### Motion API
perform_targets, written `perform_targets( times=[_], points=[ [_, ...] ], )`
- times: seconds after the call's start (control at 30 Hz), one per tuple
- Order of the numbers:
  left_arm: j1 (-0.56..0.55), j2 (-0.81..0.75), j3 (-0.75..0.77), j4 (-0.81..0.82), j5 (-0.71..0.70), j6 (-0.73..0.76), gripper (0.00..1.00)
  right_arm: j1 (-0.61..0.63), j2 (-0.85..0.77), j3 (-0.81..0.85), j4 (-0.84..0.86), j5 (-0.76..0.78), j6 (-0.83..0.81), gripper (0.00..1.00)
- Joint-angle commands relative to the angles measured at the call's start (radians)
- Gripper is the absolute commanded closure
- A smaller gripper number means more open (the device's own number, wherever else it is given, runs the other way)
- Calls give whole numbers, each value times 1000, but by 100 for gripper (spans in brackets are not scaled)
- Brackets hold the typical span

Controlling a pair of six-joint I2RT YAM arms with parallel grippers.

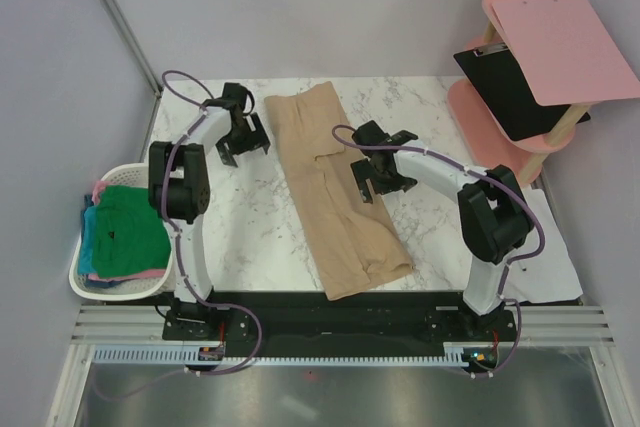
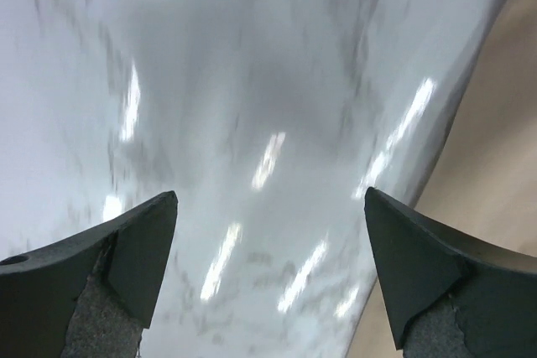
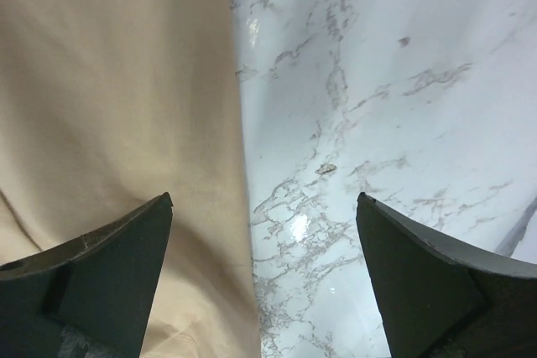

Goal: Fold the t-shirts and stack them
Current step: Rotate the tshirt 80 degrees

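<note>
A tan t-shirt (image 1: 335, 187) lies folded into a long strip on the marble table (image 1: 250, 227), running from the far middle to the near middle. My left gripper (image 1: 243, 137) is open and empty just left of the strip's far end; its view shows bare marble and the tan edge (image 2: 503, 157) at right. My right gripper (image 1: 378, 172) is open and empty over the strip's right edge; its view shows the tan cloth (image 3: 117, 98) at left. Green (image 1: 130, 227), teal-blue and pink t-shirts lie in the basket.
A white slatted laundry basket (image 1: 90, 287) stands at the table's left edge. A pink stool (image 1: 500, 117) at the right holds a pink clipboard (image 1: 565, 47) and a black one (image 1: 510, 87). White cloth or paper (image 1: 545, 247) lies near the right arm's base.
</note>
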Motion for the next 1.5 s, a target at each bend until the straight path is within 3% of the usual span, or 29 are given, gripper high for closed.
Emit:
perform_targets(
  times=[0.0,0.27,0.43,0.57,0.83,0.87,0.93,0.97,1.03,1.27,1.47],
  points=[
    [-63,-320,-320,119,63,-56,1,-3,-81,35,57,71,33,2],
    [-308,-702,-755,233,168,-203,1,-6,-101,-59,126,59,78,2],
    [-437,-822,-961,315,233,-289,11,-42,-145,-130,181,13,104,2],
    [-541,-842,-1017,329,225,-341,17,-73,-174,-168,212,-47,110,2],
    [-693,-660,-1036,406,270,-409,23,-120,-217,-227,235,-105,115,2],
    [-696,-640,-1037,420,271,-412,27,-128,-228,-237,236,-113,115,2],
    [-698,-586,-1037,428,273,-410,50,-148,-239,-257,239,-157,118,2],
    [-698,-571,-1033,428,270,-401,73,-154,-254,-267,239,-183,121,2],
    [-695,-531,-1031,428,265,-396,96,-168,-269,-299,245,-246,135,2],
    [-634,-590,-1082,349,181,-389,98,-170,-366,-429,264,-363,181,2],
    [-442,-739,-1125,282,156,-294,98,-170,-407,-561,313,-471,219,2]
  ],
)
